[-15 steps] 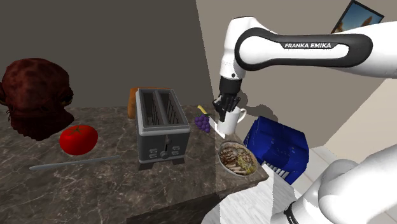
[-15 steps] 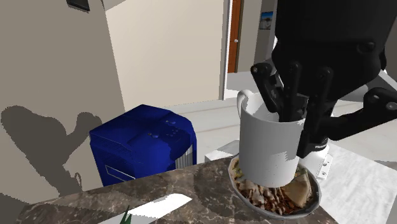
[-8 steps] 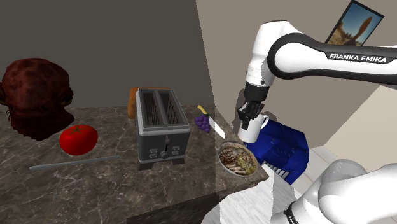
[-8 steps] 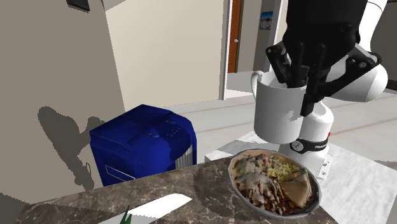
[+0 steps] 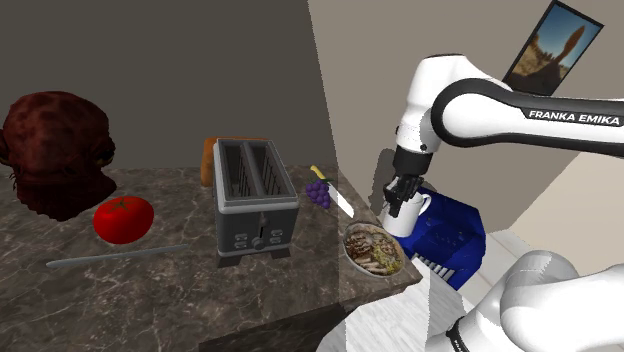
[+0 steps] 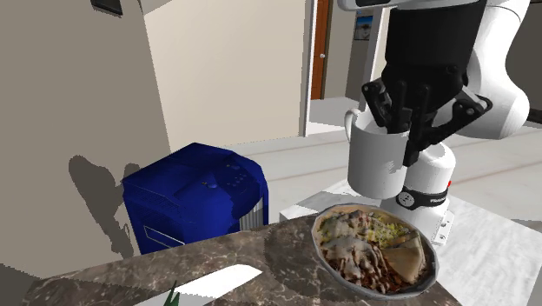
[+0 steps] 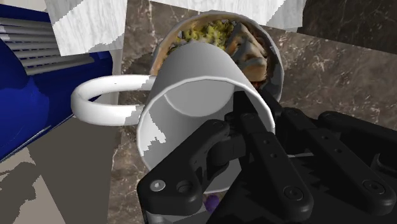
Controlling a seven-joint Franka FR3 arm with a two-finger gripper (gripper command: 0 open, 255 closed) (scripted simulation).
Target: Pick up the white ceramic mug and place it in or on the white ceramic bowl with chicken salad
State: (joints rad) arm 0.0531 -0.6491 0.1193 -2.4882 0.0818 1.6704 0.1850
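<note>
Mug held aloft above the salad bowl

The white mug point(image 6: 377, 164) hangs in the air, gripped by the black pincer point(image 6: 402, 130), which is closed on the mug's wall near the rim: one finger reaches down inside the cup and the other presses on the outside. The mug is about upright with its mouth up. In the wrist view its handle sticks out to the side, toward the blue box point(image 6: 194, 199).

The bowl point(image 6: 318, 246) of chicken salad sits below it on the dark marbled surface point(image 5: 150, 290), close to that surface's edge. The mug does not touch the bowl. In the second exterior view it hovers above the bowl's far rim. In the shoulder view it is up and to the right of the bowl, in front of the blue box that stands just beyond.

Further from the bowl, on its other side, are a bunch of purple grapes point(image 5: 318, 194), a grey toaster point(image 5: 256, 197) and, well past that, a red tomato point(image 5: 123, 219)
</note>
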